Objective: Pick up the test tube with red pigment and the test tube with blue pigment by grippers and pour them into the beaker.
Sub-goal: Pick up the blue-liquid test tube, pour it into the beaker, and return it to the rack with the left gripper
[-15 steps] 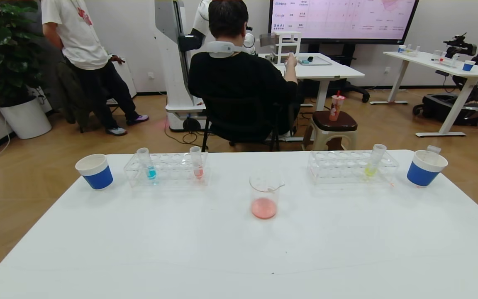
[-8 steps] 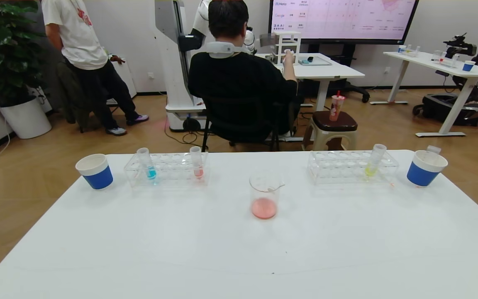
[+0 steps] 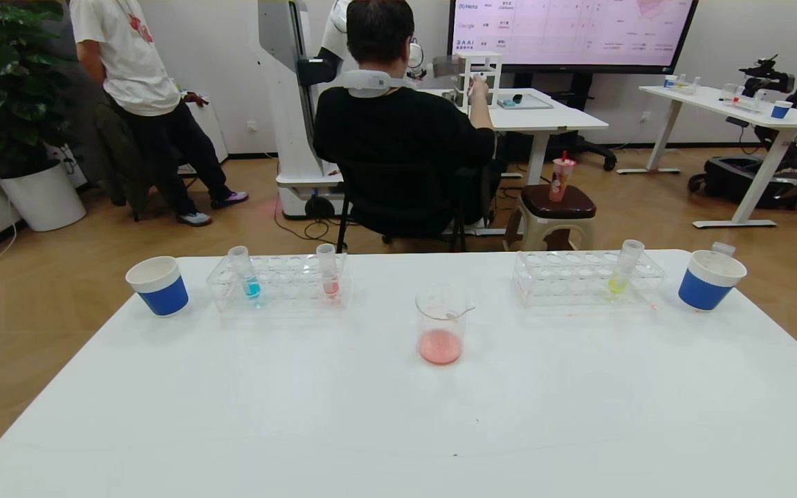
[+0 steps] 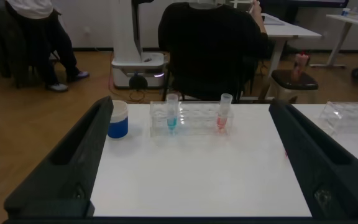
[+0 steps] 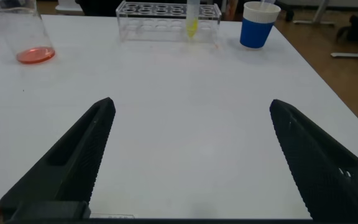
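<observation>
Now: both black two-fingered grippers, left [image 4: 188, 155] and right [image 5: 188, 158], fingers spread, empty, above white tabletop [image 3: 578, 415]; red-liquid tube [image 3: 328, 271], blue-liquid tube [image 3: 245, 272] racked; clear beaker [image 3: 441, 325] central.

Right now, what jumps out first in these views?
The beaker at the table's centre, with pinkish-red liquid at its bottom. Behind it to the left, a clear rack holds the blue tube and red tube upright; a matching rack on the right holds a yellow-green tube. Both grippers hang open, short of everything.
</observation>
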`<state>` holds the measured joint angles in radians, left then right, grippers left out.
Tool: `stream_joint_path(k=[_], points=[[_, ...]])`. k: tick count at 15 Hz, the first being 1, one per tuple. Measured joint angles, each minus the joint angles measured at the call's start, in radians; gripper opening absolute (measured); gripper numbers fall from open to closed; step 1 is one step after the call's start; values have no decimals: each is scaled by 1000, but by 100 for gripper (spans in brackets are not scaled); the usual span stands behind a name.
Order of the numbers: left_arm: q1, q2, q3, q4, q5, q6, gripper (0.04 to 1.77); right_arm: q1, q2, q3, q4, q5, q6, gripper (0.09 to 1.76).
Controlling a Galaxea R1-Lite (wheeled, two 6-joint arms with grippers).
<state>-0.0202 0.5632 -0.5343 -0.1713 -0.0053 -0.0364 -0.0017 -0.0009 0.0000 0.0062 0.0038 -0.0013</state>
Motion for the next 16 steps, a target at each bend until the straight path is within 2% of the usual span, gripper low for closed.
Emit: stream_joint_path(k=[10,16], points=[[-1,829,-40,-705,1,1,175,0,0,0,0,0,0,174],[-1,1191,-32,-1042,5,-33,175,0,0,0,0,0,0,174]])
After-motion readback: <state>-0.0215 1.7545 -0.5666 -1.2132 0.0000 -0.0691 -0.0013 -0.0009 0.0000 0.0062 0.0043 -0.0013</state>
